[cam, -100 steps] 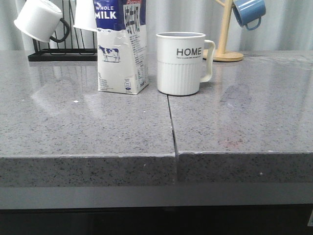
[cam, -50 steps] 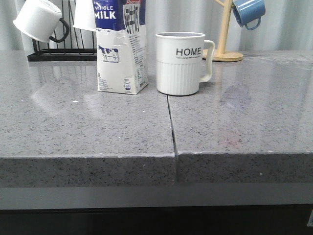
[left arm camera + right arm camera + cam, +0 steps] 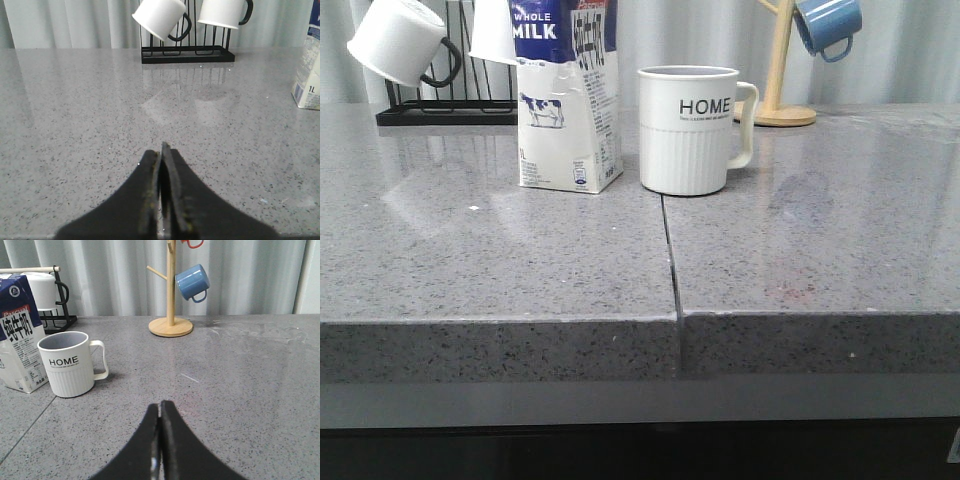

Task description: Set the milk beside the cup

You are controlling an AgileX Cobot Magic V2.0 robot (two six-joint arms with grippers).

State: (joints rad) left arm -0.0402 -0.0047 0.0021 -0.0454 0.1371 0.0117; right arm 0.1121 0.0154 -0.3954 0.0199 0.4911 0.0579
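Observation:
The milk (image 3: 568, 100), a white carton with a dark blue top and a cow picture, stands upright on the grey counter just left of the cup (image 3: 690, 130), a white "HOME" mug with its handle to the right; a narrow gap separates them. Both also show in the right wrist view, the milk (image 3: 19, 340) and the cup (image 3: 67, 365). The carton's edge shows in the left wrist view (image 3: 309, 75). My left gripper (image 3: 161, 150) is shut and empty, raised in front of bare counter. My right gripper (image 3: 160, 407) is shut and empty, well back from the cup. Neither gripper shows in the front view.
A black rack (image 3: 445, 105) with white black-handled mugs (image 3: 400, 42) stands behind the milk at the far left. A wooden mug tree (image 3: 778, 70) holding a blue mug (image 3: 828, 25) stands at the far right. A seam (image 3: 670, 250) runs down the counter to its front edge.

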